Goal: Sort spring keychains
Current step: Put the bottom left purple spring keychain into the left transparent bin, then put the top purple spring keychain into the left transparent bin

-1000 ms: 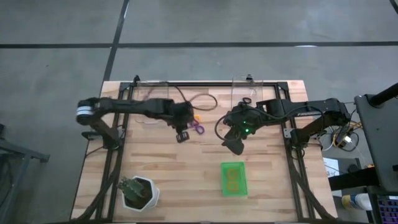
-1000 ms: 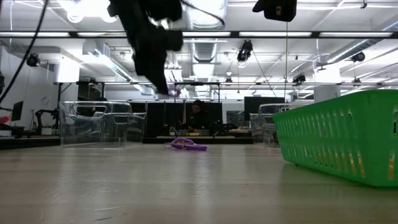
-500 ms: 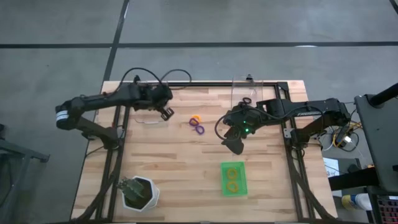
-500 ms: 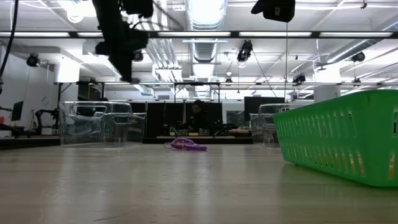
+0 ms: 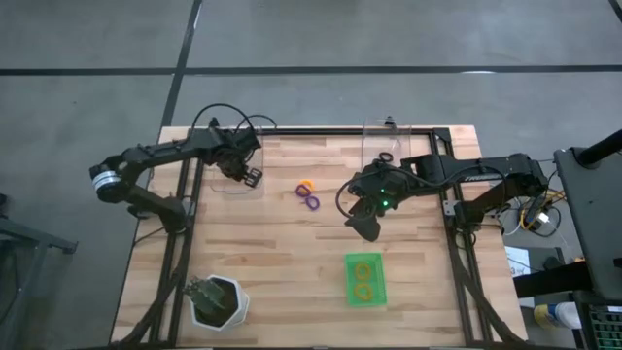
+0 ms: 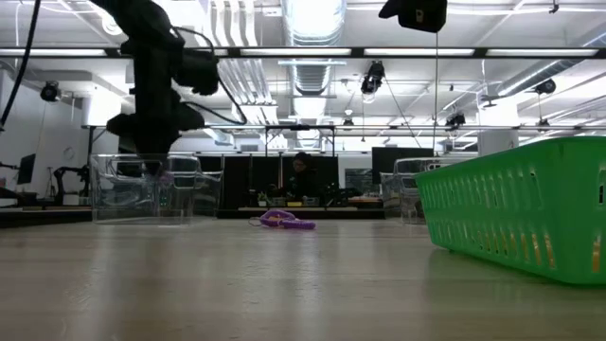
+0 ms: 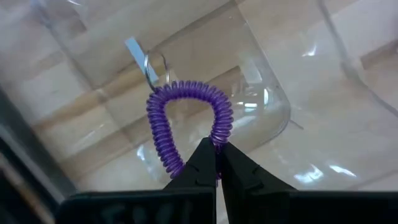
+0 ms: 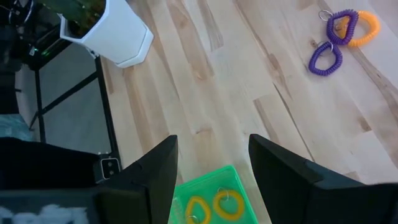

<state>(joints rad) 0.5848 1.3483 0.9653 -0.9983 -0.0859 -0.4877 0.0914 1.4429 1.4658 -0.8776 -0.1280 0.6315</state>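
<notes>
My left gripper (image 5: 249,177) hangs over the left clear bin (image 5: 229,181), shut on a purple spring keychain (image 7: 186,121). In the low view it (image 6: 151,169) stands just above that bin (image 6: 142,196). Two purple keychains (image 8: 341,25) (image 8: 326,57) and an orange one (image 8: 364,23) lie flat mid-table (image 5: 309,194). Two orange-yellow loops (image 8: 206,204) lie in the green tray (image 5: 364,261). A black loop (image 5: 386,158) lies in the right clear bin. My right gripper (image 5: 367,226) hovers open over the table, between the loose keychains and the tray. My left gripper pinches the purple keychain's coil (image 7: 219,138) between its two fingers, on the side of the loop opposite the metal ring (image 7: 155,62). The fingers come from above, pointing down into the bin. The loop is lifted clear and hangs beyond the fingertips over the bin's floor.
A white pot with a plant (image 5: 219,301) stands at the table's near left corner. The green tray's wall (image 6: 516,213) rises at the near right. Bare wood lies between the pot, the tray and the loose keychains.
My left gripper has travelled from the loose keychains at mid-table toward the table's left and far edge, carrying the purple keychain lifted clear. It has then dropped lower over the left clear bin. My right arm has kept still.
</notes>
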